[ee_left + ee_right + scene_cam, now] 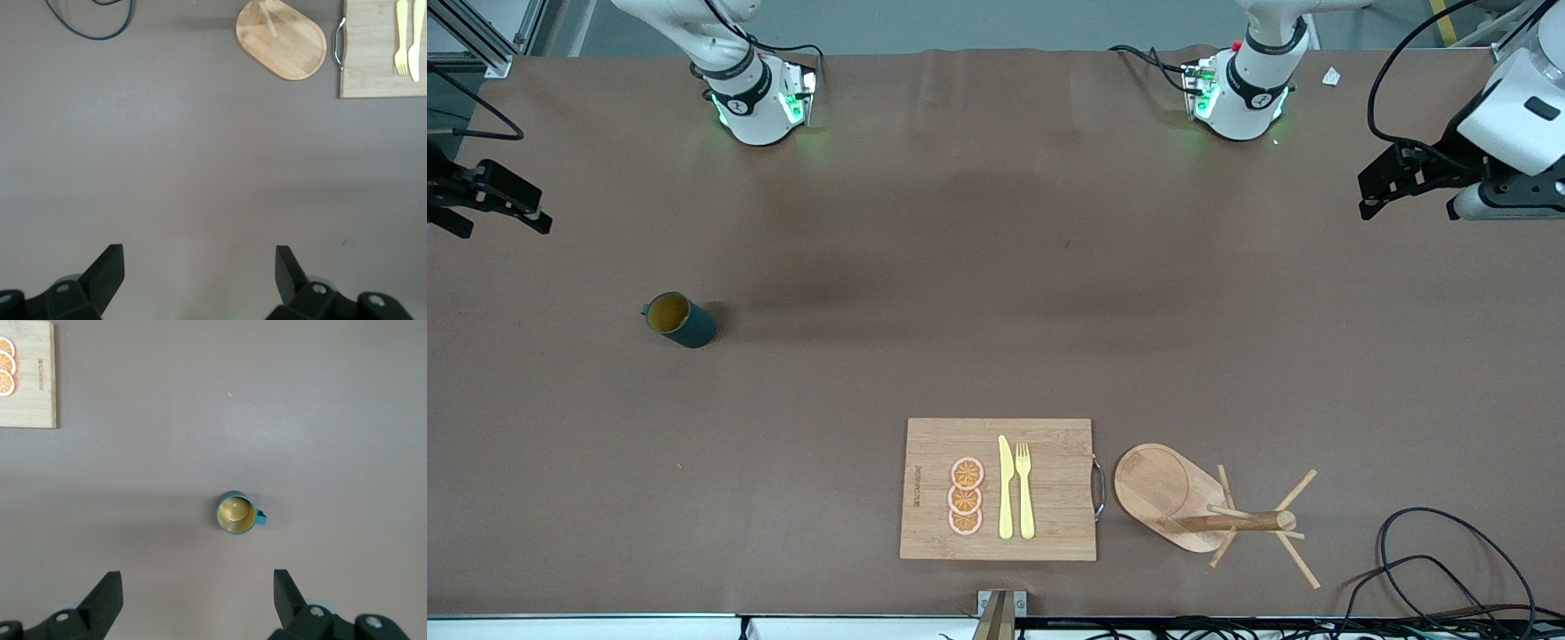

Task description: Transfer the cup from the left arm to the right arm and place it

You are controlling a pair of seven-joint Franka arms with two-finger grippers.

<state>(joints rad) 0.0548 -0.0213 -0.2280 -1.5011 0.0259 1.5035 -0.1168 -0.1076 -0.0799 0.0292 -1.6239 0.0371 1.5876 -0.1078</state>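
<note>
The cup (682, 321), dark teal with an amber inside, stands upright on the brown table toward the right arm's end. It also shows in the right wrist view (235, 513), small and well below the jaws. My right gripper (503, 222) hangs open and empty high above that end of the table (198, 583). My left gripper (1366, 203) is open and empty high above the left arm's end of the table (200, 260), with only bare table under it. The cup does not show in the left wrist view.
A wooden cutting board (1049, 444) lies near the front camera's edge, with orange slices (966, 496), a yellow knife (1006, 489) and a fork (1024, 489) on it. A wooden mug tree (1169, 489) stands beside it. Black cables (1432, 551) lie at the left arm's near corner.
</note>
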